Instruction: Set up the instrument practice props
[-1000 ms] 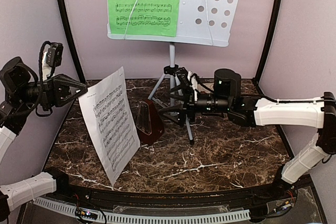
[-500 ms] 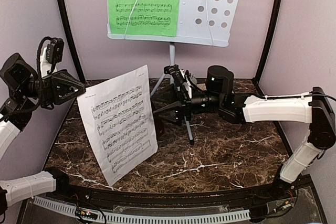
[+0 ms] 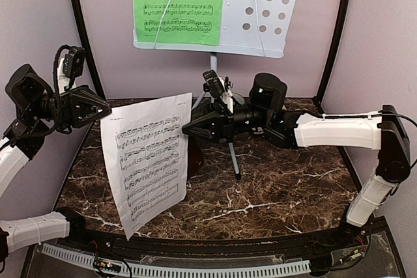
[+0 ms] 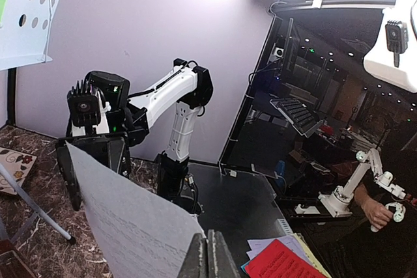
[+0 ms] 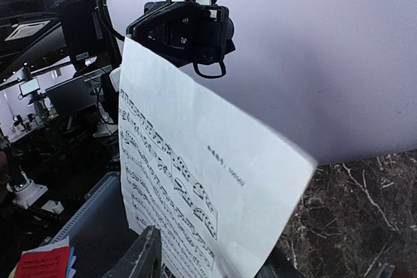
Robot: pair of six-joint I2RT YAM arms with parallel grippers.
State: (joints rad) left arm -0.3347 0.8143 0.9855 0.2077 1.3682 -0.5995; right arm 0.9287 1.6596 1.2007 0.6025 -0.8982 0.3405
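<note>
At the left edge of the counter (image 3: pixel 280 193), the left gripper (image 3: pixel 103 109) is clamped shut on the top corner of the white music sheet (image 3: pixel 150 161). A second ago that sheet hung at a slant to the top camera. Now it is lifted a little and turned so its printed face looks toward the top camera. The metronome (image 3: pixel 194 159), plain to see a second ago, now shows only as a dark sliver past the sheet's right edge.

The right gripper (image 3: pixel 187 126) was spread wide down by the tripod legs (image 3: pixel 233 157). It has since come left to the sheet's upper right edge, and its jaws have drawn partway together. They stand open on either side of the paper and do not appear to pinch it yet. This looks like a handover, or a two-handed hold, being set up to carry the page to the stand.

Above and to the right, the music-stand desk (image 3: pixel 267 11) holds the green music sheet (image 3: pixel 179 4) on its left half. Its punched right half is bare, the likely place for the white page.

Only the top view shows the stand's desk whole. The left wrist view alone shows a flower-patterned tile (image 4: pixel 14 161) lying on the counter. Both wrist views show the left gripper's pinch close up.
</note>
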